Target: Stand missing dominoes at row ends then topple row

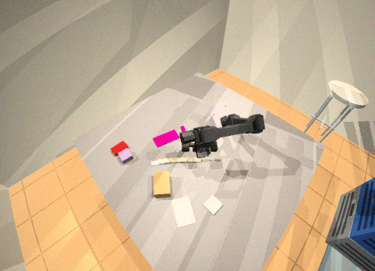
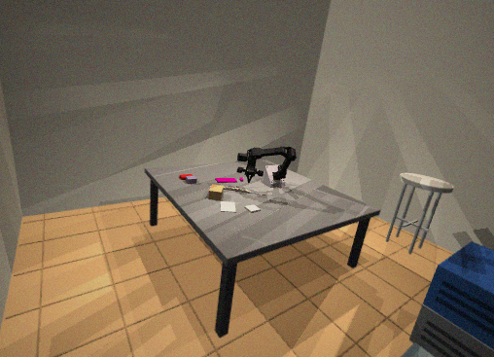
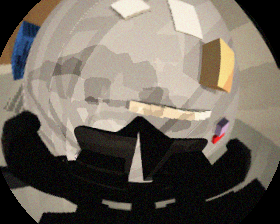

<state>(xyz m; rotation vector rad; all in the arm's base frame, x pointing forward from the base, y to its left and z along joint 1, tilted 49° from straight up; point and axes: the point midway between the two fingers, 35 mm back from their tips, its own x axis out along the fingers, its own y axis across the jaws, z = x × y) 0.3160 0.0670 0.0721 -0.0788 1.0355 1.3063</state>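
The dominoes (image 1: pixel 184 159) (image 2: pixel 235 189) (image 3: pixel 166 111) lie toppled in one line, leaning flat over one another like overlapping shingles. They are cream and pale, whiter toward the end at the left in the top view. None of them shows upright, and the single pieces are too blurred to tell apart. My gripper (image 1: pixel 202 156) (image 2: pixel 249 180) (image 3: pixel 139 119) is shut with nothing between its fingers. It points down above the table, beside the line near its right end in the top view, apart from the dominoes.
An orange box (image 1: pixel 162 183) (image 2: pixel 216 192) (image 3: pixel 210 65) stands near the line's left part. Beyond are white flat pieces (image 1: pixel 184 211) (image 1: pixel 212 204). A magenta slab (image 1: pixel 166 138), a small magenta block (image 1: pixel 183 129), a red piece (image 1: pixel 119 148) and a purple block (image 1: pixel 125 153) lie across the line.
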